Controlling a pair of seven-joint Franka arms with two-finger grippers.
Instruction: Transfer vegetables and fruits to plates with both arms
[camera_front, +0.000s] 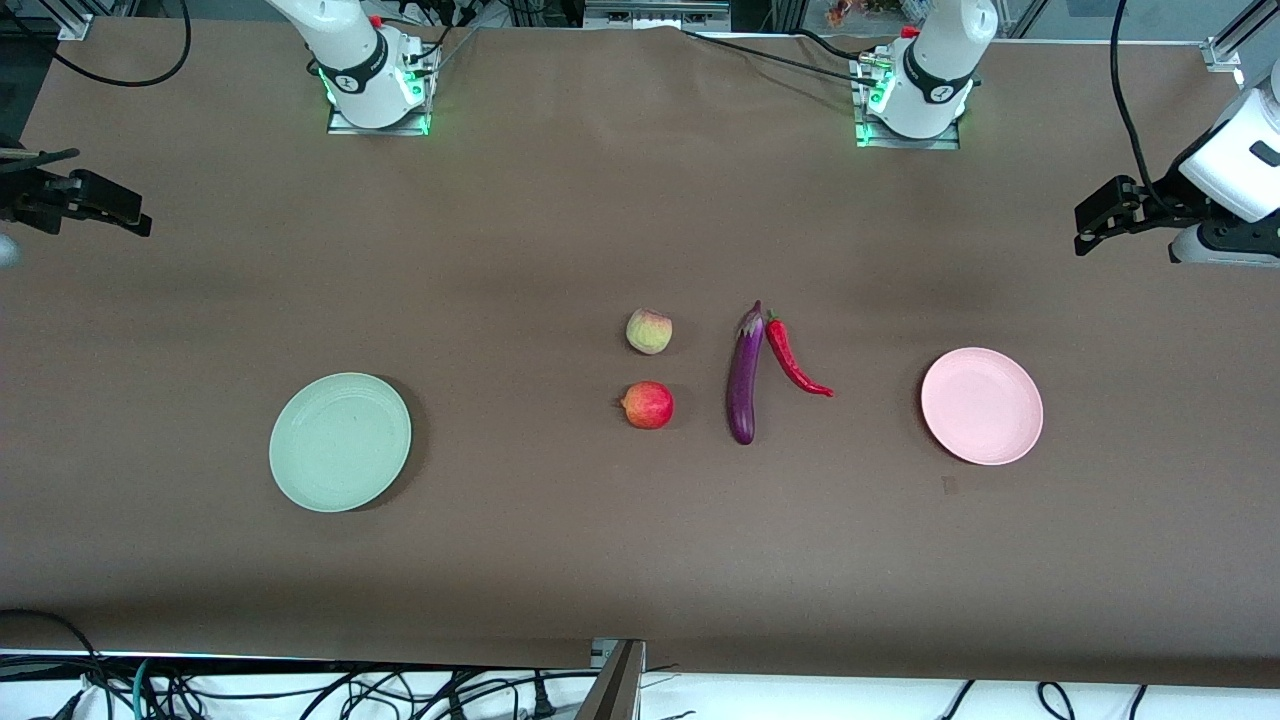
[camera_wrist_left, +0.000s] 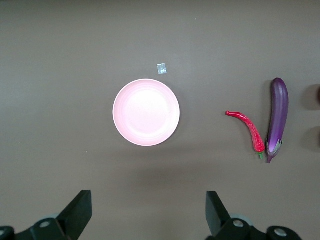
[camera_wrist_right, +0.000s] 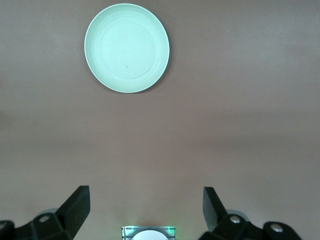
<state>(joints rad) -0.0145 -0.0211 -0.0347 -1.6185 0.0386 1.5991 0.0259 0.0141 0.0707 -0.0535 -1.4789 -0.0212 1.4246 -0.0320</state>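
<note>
A yellow-green peach (camera_front: 649, 331) and a red pomegranate-like fruit (camera_front: 648, 405) lie mid-table, the peach farther from the front camera. Beside them, toward the left arm's end, lie a purple eggplant (camera_front: 744, 378) and a red chili (camera_front: 793, 360). A pink plate (camera_front: 982, 405) sits toward the left arm's end and a mint green plate (camera_front: 340, 441) toward the right arm's end. Both plates are bare. My left gripper (camera_front: 1095, 215) is open, high over its end of the table; its wrist view (camera_wrist_left: 148, 210) shows the pink plate (camera_wrist_left: 146, 112), chili (camera_wrist_left: 248, 129) and eggplant (camera_wrist_left: 277, 117). My right gripper (camera_front: 120, 210) is open over its end; its wrist view (camera_wrist_right: 147, 207) shows the mint plate (camera_wrist_right: 127, 47).
A brown cloth (camera_front: 560, 560) covers the table. A small pale patch (camera_front: 949, 485) lies on the cloth just nearer the front camera than the pink plate. The arm bases (camera_front: 375, 85) stand along the table's edge farthest from the front camera. Cables hang below the nearest edge.
</note>
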